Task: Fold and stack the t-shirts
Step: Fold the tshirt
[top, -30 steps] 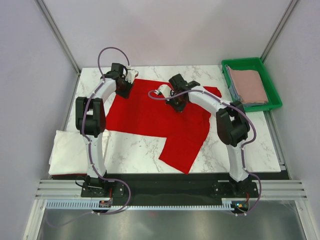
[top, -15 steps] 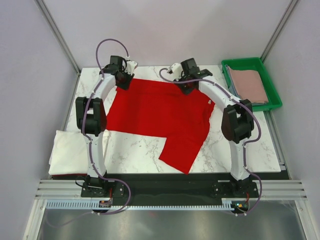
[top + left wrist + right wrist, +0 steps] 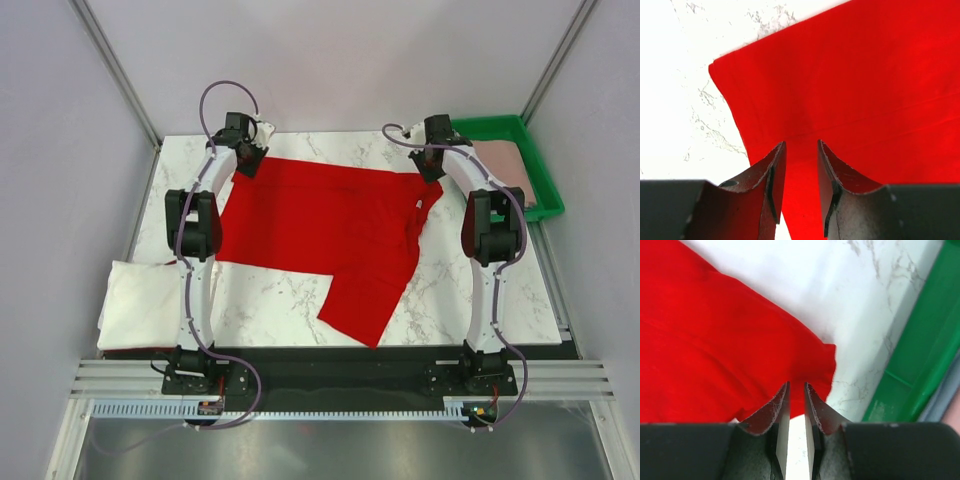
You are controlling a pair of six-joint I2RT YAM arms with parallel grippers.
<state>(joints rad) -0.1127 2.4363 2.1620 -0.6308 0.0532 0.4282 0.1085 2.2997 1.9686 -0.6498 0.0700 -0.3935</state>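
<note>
The red t-shirt (image 3: 320,225) lies spread on the marble table, one part reaching toward the near edge. My left gripper (image 3: 247,163) is over its far left corner. In the left wrist view the left gripper (image 3: 801,144) is open, its jaws apart above the flat red cloth (image 3: 865,75). My right gripper (image 3: 430,166) is at the shirt's far right corner. In the right wrist view the right gripper (image 3: 797,385) is slightly open, with bare table showing in the gap and the red cloth (image 3: 715,340) just ahead. A folded white t-shirt (image 3: 145,300) lies at the left edge. A dusty-pink t-shirt (image 3: 500,170) lies in the tray.
The green tray (image 3: 490,123) stands at the far right corner, close to my right gripper; its wall (image 3: 930,350) shows in the right wrist view. Bare marble table (image 3: 270,300) runs along the near side. Grey walls enclose the table on three sides.
My right gripper travelled from the shirt's middle out to its far right corner, drawing the cloth flat, then opened and let go. The left gripper stayed at the far left corner.
</note>
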